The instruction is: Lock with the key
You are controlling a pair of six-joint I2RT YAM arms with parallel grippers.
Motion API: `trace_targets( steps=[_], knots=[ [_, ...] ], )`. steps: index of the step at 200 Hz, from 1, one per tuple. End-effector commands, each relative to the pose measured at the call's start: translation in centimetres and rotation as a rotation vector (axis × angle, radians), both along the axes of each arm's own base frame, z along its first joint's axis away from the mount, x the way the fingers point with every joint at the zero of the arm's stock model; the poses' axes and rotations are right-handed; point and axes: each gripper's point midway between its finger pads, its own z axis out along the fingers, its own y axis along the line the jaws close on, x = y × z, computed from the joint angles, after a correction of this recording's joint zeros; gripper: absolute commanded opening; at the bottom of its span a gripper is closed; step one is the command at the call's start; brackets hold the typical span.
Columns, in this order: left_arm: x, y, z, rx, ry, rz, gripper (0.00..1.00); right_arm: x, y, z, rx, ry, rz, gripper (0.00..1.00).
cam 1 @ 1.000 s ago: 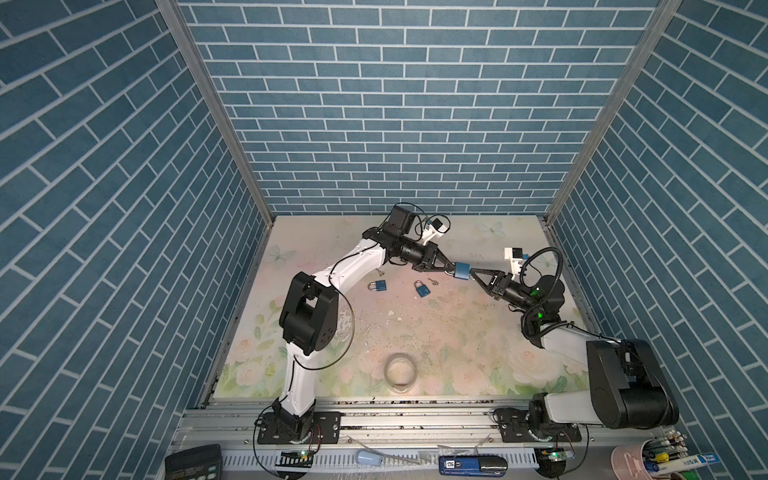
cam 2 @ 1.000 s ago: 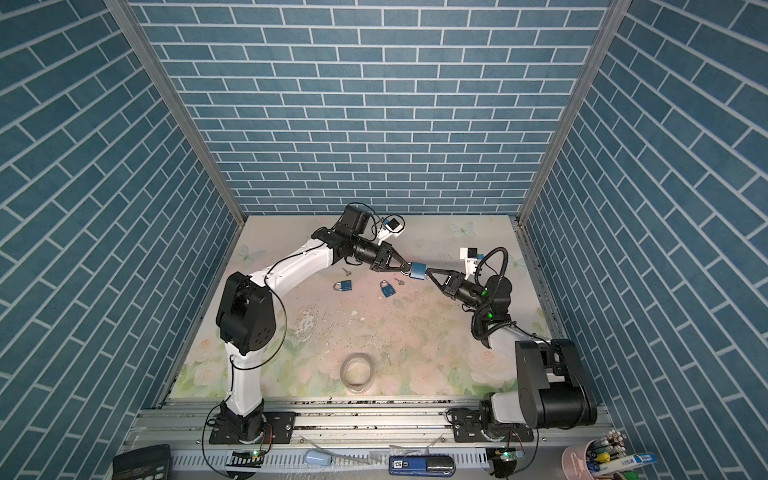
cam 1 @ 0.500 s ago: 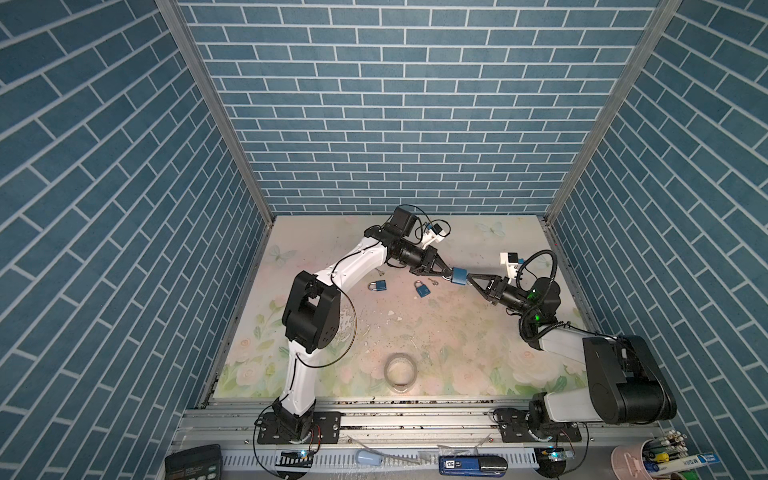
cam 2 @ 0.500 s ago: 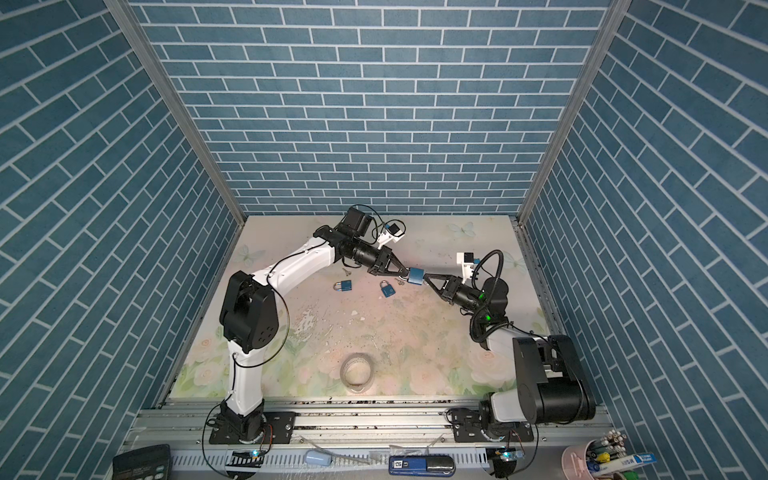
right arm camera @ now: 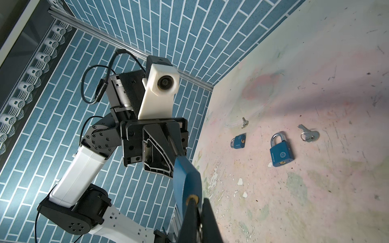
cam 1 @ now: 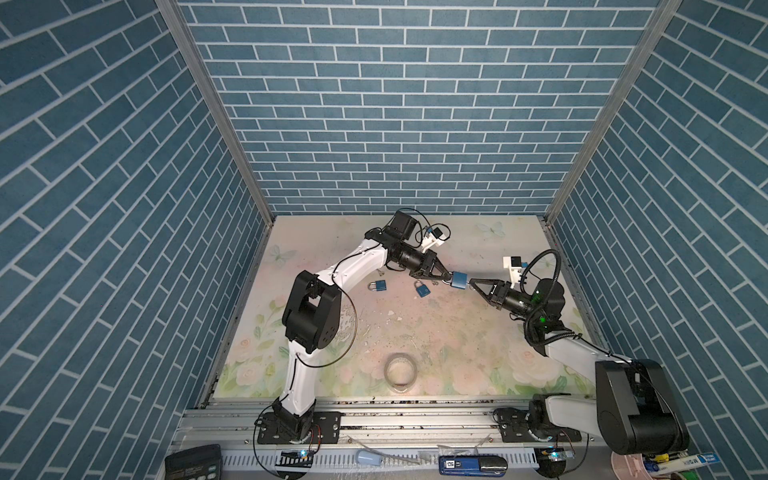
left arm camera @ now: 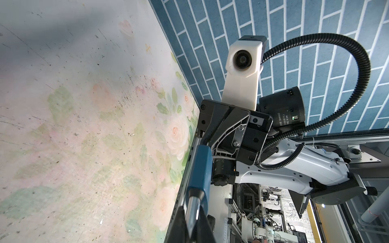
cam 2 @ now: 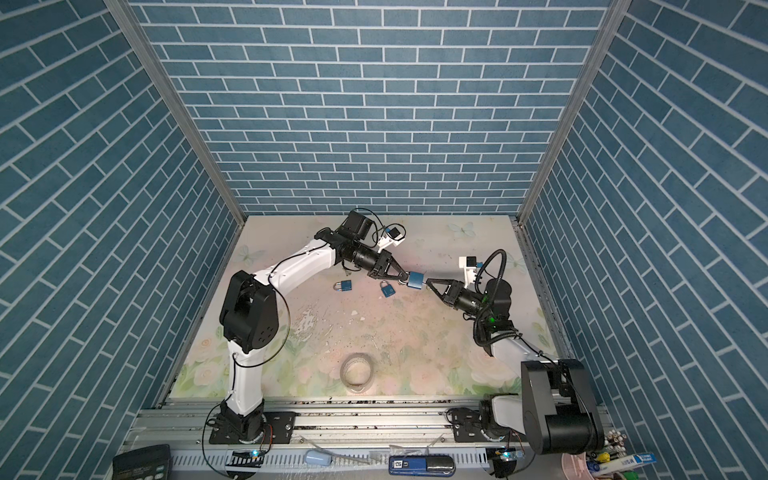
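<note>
Wide first: the floral table [cam 1: 457,353] lies under both arms. Your left arm [cam 1: 357,266] and right arm [cam 1: 573,353] reach in and meet nose to nose above its far half. The tape roll [cam 1: 400,372] sits near the front edge, well apart from the action.

Now the meeting point. The left gripper [cam 1: 446,277] and right gripper [cam 1: 473,283] sandwich the held padlock [cam 1: 459,280], which is up in the air, clear of the table, in both top views. Two spare padlocks [right arm camera: 281,151] lie flat beneath, near the left arm, with loose keys [right arm camera: 308,134] just beside them. Leave those alone.

Closer in, the left wrist view shows the left fingers [left arm camera: 181,223] clamped on the steel shackle [left arm camera: 192,205], with the blue body pointing away. In the right wrist view, the right fingers [right arm camera: 207,218] are pressed together right at the brass keyway [right arm camera: 191,197]. The key itself is hidden between them, so you can't confirm it by eye, though it looks partway out of the keyway.

So you're drawing the key back out, I'd say. Whether the shackle is fully home can't be told from here. Next you'll want a clean pull straight back on the right, with the left holding firm and both staying in line, or the key may bind or slip.
</note>
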Motion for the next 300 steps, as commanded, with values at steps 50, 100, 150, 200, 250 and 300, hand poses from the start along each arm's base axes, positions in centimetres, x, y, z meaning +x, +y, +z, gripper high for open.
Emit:
trace_targets(
  steps=[50,100,150,200,250,300],
  knots=[
    [3.4,3.6,2.6,-0.042,-0.063,0.112,0.00,0.9,-3.4,-4.4,-0.065,0.085,-0.142,0.00],
    [3.4,3.6,2.7,-0.053,-0.061,0.117,0.00,1.0,-4.2,-4.7,-0.060,0.074,-0.169,0.00],
    [3.4,3.7,2.8,-0.060,-0.056,0.126,0.00,1.3,-4.7,-4.5,-0.039,0.053,-0.184,0.00],
    [3.3,3.4,1.6,-0.030,-0.048,0.123,0.00,1.7,-5.2,-4.8,-0.033,0.068,-0.211,0.00],
    [2.9,2.0,-1.0,0.072,-0.050,0.075,0.00,1.9,-7.4,-6.1,-0.085,0.131,-0.326,0.00],
    [3.6,-0.2,-4.2,0.137,-0.060,0.055,0.00,0.4,-9.5,-5.8,-0.254,0.162,-0.426,0.00]
  ],
)
